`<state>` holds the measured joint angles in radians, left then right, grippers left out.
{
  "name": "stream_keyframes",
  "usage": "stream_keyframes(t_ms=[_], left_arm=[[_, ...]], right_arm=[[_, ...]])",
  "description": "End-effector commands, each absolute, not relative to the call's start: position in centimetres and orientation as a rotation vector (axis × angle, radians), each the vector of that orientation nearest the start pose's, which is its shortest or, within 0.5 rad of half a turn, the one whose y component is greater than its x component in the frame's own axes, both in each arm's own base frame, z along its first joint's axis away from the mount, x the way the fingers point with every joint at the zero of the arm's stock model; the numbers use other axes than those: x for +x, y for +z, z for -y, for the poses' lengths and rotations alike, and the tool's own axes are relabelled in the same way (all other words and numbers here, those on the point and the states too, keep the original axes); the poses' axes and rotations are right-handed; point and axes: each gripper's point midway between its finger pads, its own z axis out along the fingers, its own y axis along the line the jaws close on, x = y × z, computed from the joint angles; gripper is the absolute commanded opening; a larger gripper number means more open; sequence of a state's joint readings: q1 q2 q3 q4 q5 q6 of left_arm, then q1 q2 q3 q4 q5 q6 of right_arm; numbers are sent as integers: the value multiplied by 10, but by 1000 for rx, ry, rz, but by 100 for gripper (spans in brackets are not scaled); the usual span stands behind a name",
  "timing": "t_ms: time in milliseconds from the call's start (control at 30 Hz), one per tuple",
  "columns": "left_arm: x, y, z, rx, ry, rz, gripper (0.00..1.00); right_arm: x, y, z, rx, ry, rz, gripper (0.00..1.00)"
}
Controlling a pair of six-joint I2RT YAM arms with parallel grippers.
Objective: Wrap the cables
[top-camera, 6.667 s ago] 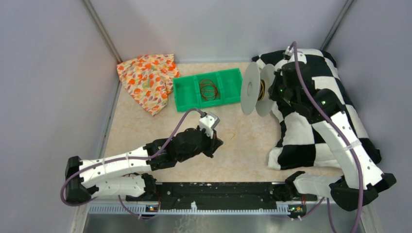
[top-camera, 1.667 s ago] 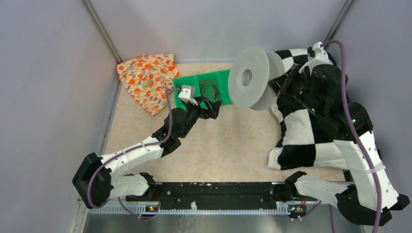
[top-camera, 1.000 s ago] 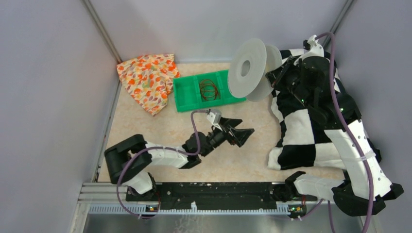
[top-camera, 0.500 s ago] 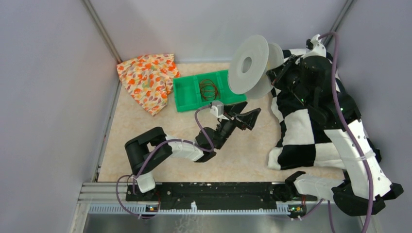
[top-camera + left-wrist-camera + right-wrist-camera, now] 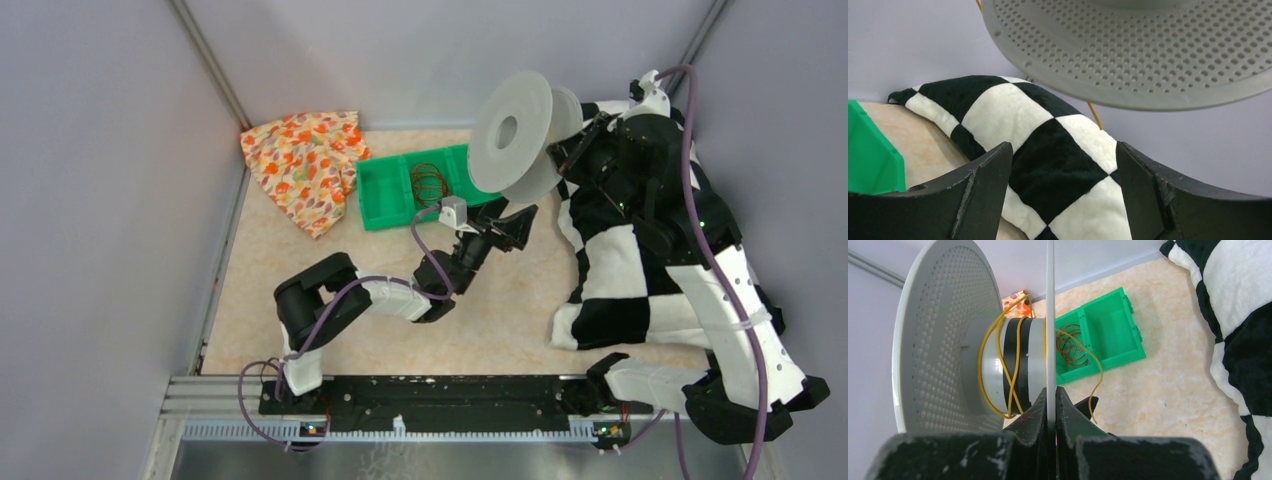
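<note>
The left gripper (image 5: 515, 222) is held with its jaws spread and nothing between them. It has been swung over the desk (image 5: 270, 250) toward the spool and raised. It now sits just below the lower rim of the spool (image 5: 510, 130), pointing up at it. This approach is judged to be for catching the hanging cable so that winding can proceed; no contact is made yet.

The right gripper (image 5: 1050, 402) is pressed together on the edge of one spool flange. The spool is carried clear of the desk, and its position is little changed over the last second.

The yellow cable (image 5: 998, 357) lies on the hub, ahead of the right gripper, in a few slack turns. A free end (image 5: 1101, 371) spills past the flange and hangs down on the tray side.

In the left wrist view, only the perforated flange is shown above the jaws, with one short strand of cable crossing beyond them in front of the checkered cloth (image 5: 1048, 150). The turns on the hub are shown by the right wrist view alone. In the top view the cable is too thin to be made out, but the reddish coils (image 5: 430, 183) in the tray's middle compartment, behind and to the left of the left gripper, are plainly shown there.
</note>
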<state>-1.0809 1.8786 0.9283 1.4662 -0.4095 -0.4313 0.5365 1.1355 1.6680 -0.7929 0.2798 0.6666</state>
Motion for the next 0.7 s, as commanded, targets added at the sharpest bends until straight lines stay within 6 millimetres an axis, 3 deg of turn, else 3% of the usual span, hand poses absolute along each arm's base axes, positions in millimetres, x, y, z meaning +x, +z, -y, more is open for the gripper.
stream_keyframes(t_ms=[0, 200, 467, 667], left_arm=[[272, 379, 399, -154, -1298, -806, 81], [285, 378, 397, -207, -1302, -804, 79], [288, 387, 397, -204, -1289, -779, 73], [295, 383, 394, -231, -1287, -786, 61]], right_arm=[[290, 479, -152, 328, 706, -1687, 0], [290, 477, -152, 328, 705, -1691, 0], [287, 479, -152, 322, 715, -1684, 0], [286, 480, -153, 317, 722, -1682, 0]])
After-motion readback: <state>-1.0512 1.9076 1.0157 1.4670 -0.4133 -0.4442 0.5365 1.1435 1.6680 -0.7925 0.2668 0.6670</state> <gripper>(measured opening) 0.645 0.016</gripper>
